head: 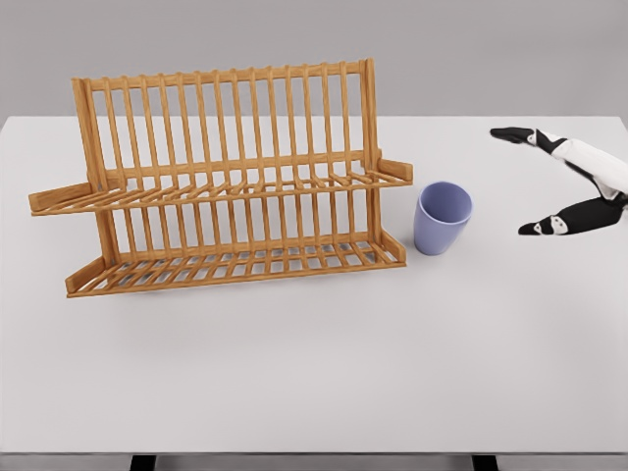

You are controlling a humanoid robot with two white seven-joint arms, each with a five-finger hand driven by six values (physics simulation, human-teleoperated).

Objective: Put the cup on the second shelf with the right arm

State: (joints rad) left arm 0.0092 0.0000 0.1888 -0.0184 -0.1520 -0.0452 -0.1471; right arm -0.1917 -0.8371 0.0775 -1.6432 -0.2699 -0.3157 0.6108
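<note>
— Where's the cup right now?

— Standing upright on the white worktop, mouth open to the ceiling. It's pale lavender-blue, and it sits just beside the right end of the wooden rack, close to the lower tier's corner, though I can't tell whether the two actually touch.

— And the rack itself?

— Two slatted tiers, one above the other, with a tall slatted back. The upper shelf juts out a bit at both ends, and the lower shelf rests on the worktop. Nothing on either of them.

— Is anything holding the cup?

— No. The right robot hand comes in from the right edge, white with black fingertips, hanging above the worktop well to the right of the cup. Its fingers are spread apart, one reaching up and leftward, the thumb lower down, pointing towards the cup. There's nothing between them.

— The other arm?

— Not visible from here.
</note>
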